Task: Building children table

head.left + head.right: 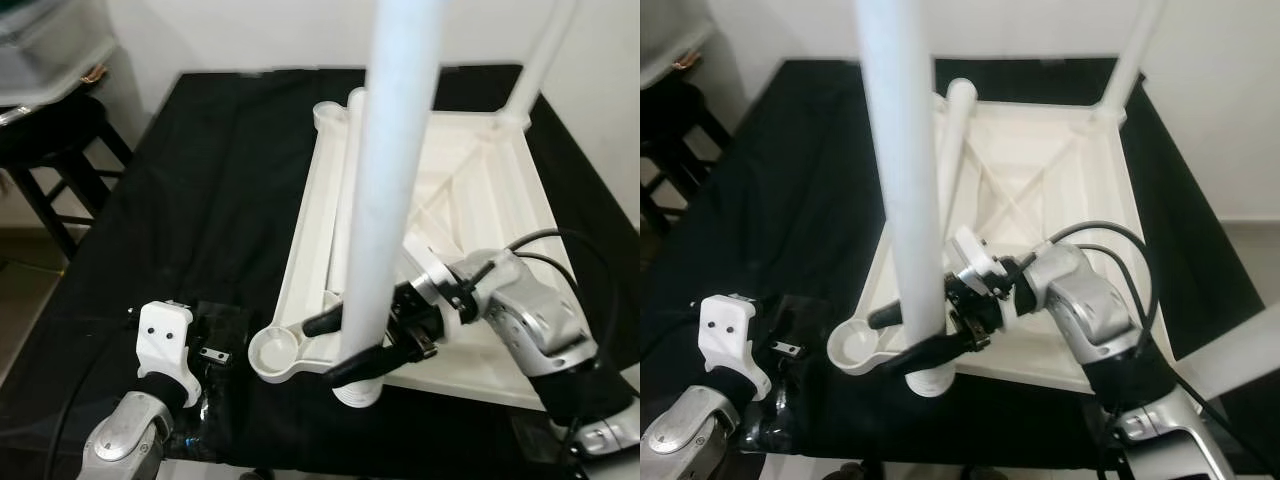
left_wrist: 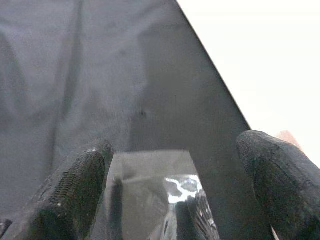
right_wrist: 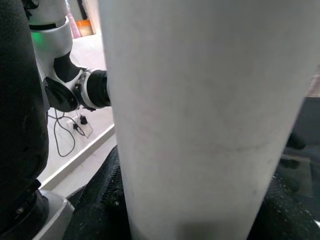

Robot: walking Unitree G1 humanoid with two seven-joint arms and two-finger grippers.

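- Right, I've got the white tabletop (image 1: 480,220) lying upside down on the black cloth (image 1: 200,180), its ribbed underside facing up at me.
- My right gripper (image 1: 360,345) is pinching a white leg (image 1: 395,160) low down, one finger (image 1: 325,322) on the far side and the other curled round the near side.
- That leg is held upright at the tabletop's near edge, its ribbed foot end in the air above the cloth just beside the near-left corner.
- From the right wrist the leg (image 3: 200,115) is close up against the camera, fingers dark on either side.
- The round corner socket (image 1: 275,352) sits just to the left of the gripped leg; it's a shallow cup and I see nothing in it.
- Another leg (image 1: 1130,60) stands upright in the far-right corner.
- A third leg (image 1: 340,200) lies flat along the tabletop's left edge.
- My left gripper (image 2: 177,185) hovers over the cloth near the front-left, fingers (image 2: 80,185) spread wide apart, holding nothing.
- Between them lies a crinkled clear plastic bag (image 2: 160,185); I can't make out its contents.
- A dark stool (image 1: 50,150) stands off to the far left, beside the cloth.
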